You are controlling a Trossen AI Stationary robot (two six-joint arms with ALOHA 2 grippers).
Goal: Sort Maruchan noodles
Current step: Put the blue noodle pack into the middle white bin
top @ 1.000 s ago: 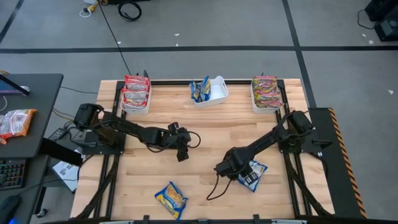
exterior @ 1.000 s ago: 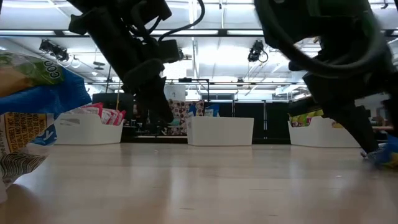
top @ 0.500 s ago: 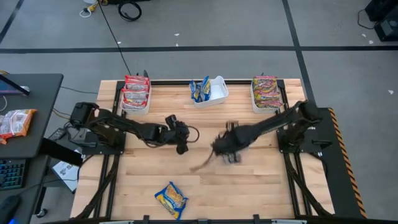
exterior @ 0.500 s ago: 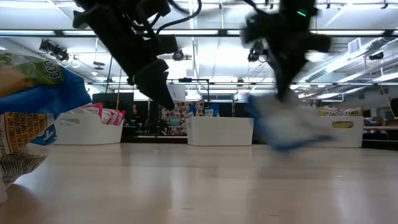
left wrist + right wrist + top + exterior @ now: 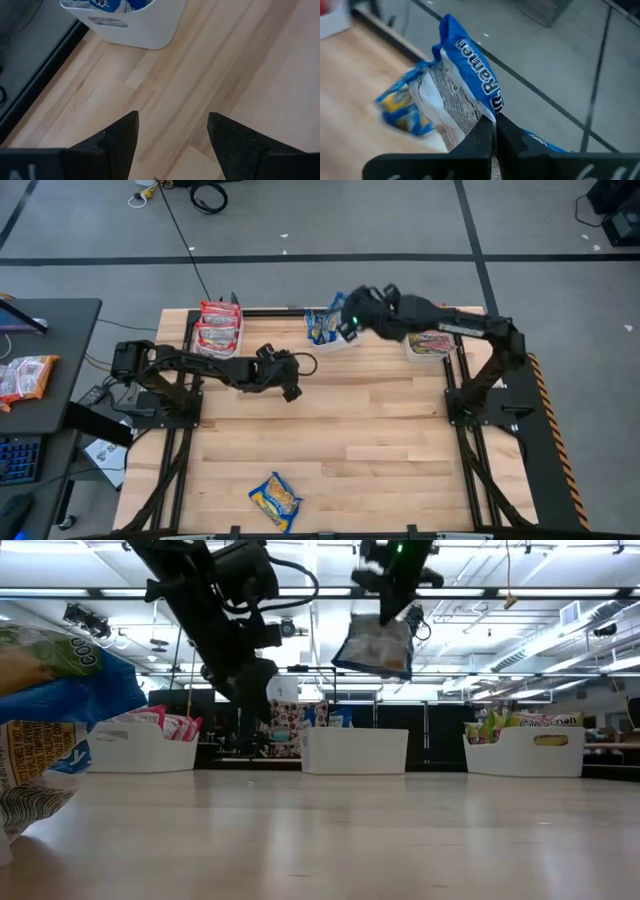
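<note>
My right gripper (image 5: 347, 318) is up over the middle white bin (image 5: 352, 332) at the table's far edge, shut on a blue-yellow noodle packet (image 5: 375, 644). That bin (image 5: 355, 752) has blue packets in it. My left gripper (image 5: 287, 372) hovers open over bare wood near the table's middle, left of that bin, and touches nothing. Another blue-yellow packet (image 5: 275, 499) lies flat near the table's near edge. Red-orange packets fill the left bin (image 5: 218, 330), and silvery-green-red ones fill the right bin (image 5: 428, 332). My right gripper pinches the blue-yellow packet between its two fingers at one edge (image 5: 486, 113). In the low view the fingers (image 5: 390, 598) come from above, pointing down. The packet is lifted clear and hangs below them, above the middle bin.
Three white bins stand in a row along the far edge. The near packet (image 5: 50, 710) looms large at the left of the low view. A dark side desk (image 5: 40, 370) to the table's left carries one more packet. Bare wood lies between the arms.
My right gripper has risen from the table's near right part and swung toward the far edge to above the middle bin, carrying the blue-yellow packet lifted clear of the wood. My left gripper has drawn back toward the far edge.
</note>
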